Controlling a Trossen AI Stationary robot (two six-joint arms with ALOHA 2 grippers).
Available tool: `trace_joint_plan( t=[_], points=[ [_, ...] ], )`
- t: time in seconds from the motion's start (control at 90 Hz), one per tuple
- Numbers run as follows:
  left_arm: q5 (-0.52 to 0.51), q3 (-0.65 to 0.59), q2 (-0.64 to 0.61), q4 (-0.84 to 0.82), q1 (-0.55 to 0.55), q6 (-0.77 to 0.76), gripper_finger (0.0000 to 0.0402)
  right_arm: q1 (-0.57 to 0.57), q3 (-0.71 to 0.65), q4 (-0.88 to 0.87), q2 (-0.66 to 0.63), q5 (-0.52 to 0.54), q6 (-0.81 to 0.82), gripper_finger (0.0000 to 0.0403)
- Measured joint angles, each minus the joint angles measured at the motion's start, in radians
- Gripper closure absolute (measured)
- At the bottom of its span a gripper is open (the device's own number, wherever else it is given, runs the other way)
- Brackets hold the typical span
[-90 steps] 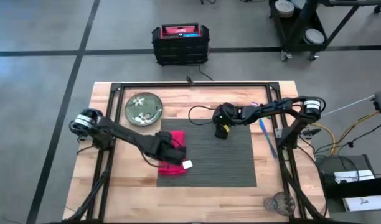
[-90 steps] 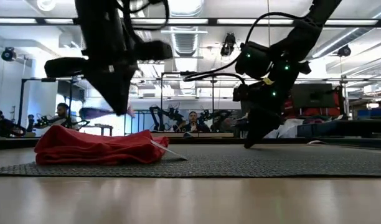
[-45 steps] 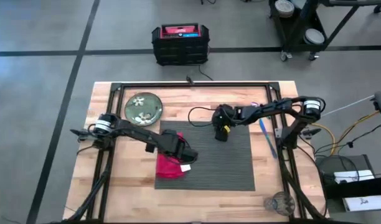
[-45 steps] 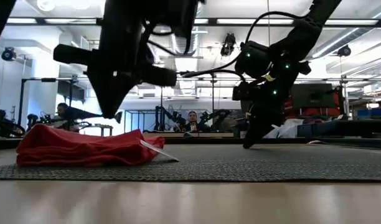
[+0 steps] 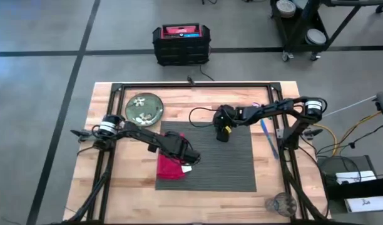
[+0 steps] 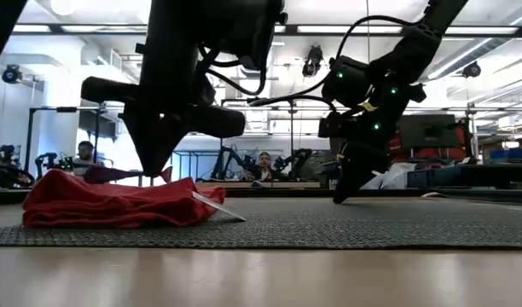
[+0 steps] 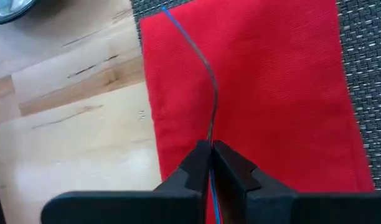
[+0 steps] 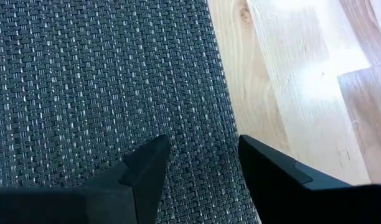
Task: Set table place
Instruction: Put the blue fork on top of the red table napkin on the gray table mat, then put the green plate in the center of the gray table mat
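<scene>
I had the left gripper [image 7: 210, 149] pressed together on a thin blue utensil [image 7: 200, 53], which curved out from between the fingertips, over the red napkin [image 7: 265, 93]. Its long axis followed the napkin's long side, nearer the cloth's left edge. In the high view the left gripper [image 5: 186, 156] hung over the napkin [image 5: 169, 167] at the left end of the dark grey placemat [image 5: 229, 164], so the utensil was already above its spot; I judged that what remained was a straight drop and a release, with no turn of the wrist needed.

From the low view the left gripper [image 6: 163, 145] sat a little above the bunched napkin [image 6: 116, 205], not touching it as far as I could tell.

The right gripper [image 8: 197, 163] was spread, empty, poised over the placemat's weave [image 8: 97, 81] just beside the bare wood of the table [image 8: 290, 81]. In the high view it stood near the mat's far edge [image 5: 224, 130], with another blue utensil [image 5: 268, 136] lying on the wood off the mat's right side, its length running near to far. The right arm was plainly the nearer one for that piece.

The green flower-patterned plate [image 5: 144, 109] sat on the table behind the napkin, off the mat, and the clear glass [image 5: 283, 204] stood well apart at the near right corner.
</scene>
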Motion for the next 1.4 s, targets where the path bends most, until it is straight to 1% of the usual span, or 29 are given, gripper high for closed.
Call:
trace_joint_plan(
  t=[0.122, 0.367, 0.444, 0.533, 0.644, 0.733, 0.844, 0.967, 1.056, 1.111, 1.211, 1.4],
  points=[
    [-0.003, 0.0, 0.0, 0.002, 0.0, 0.0, 0.0359, 0.0, 0.0, 0.0, 0.0, 0.0, 0.0, 0.0216],
    [-0.003, 0.0, 0.0, 0.007, 0.0, 0.002, 0.0266, 0.0, 0.0, 0.0, 0.0, 0.0, 0.0, 0.0215],
    [-0.003, 0.008, -0.005, 0.005, 0.0, 0.023, 0.024, 0.0, 0.0, 0.0, 0.0, 0.0, -0.005, 0.0213],
    [-0.008, 0.027, -0.023, 0.001, 0.0, 0.042, 0.0217, 0.0, 0.0, 0.0, 0.0, 0.0, -0.018, 0.0213],
    [-0.056, 0.045, -0.063, 0.0, -0.01, 0.07, 0.0201, 0.0, 0.0, -0.004, -0.011, 0.0, -0.021, 0.0215],
    [-0.084, 0.042, -0.086, -0.002, -0.011, 0.123, 0.0199, 0.0, 0.0, -0.014, -0.033, 0.0, -0.032, 0.0217],
    [-0.09, 0.022, -0.117, 0.0, -0.008, 0.225, 0.0208, 0.001, 0.0, -0.039, -0.079, -0.004, -0.042, 0.0216],
    [-0.118, -0.02, -0.14, 0.006, 0.006, 0.375, 0.0226, 0.003, 0.0, -0.091, -0.145, -0.064, -0.051, 0.0214],
    [-0.144, -0.069, -0.154, 0.01, 0.012, 0.453, 0.024, 0.004, 0.001, -0.116, -0.193, -0.105, -0.044, 0.0211],
    [-0.15, -0.107, -0.162, 0.018, 0.013, 0.479, 0.0247, 0.005, 0.001, -0.14, -0.224, -0.113, -0.034, 0.0209],
    [-0.192, -0.184, -0.179, 0.043, 0.008, 0.486, 0.0259, 0.004, 0.001, -0.182, -0.275, -0.112, -0.008, 0.0199],
    [-0.219, -0.327, -0.254, 0.1, -0.019, 0.505, 0.0267, 0.007, 0.001, -0.198, -0.311, -0.105, 0.122, 0.0161]
  ],
)
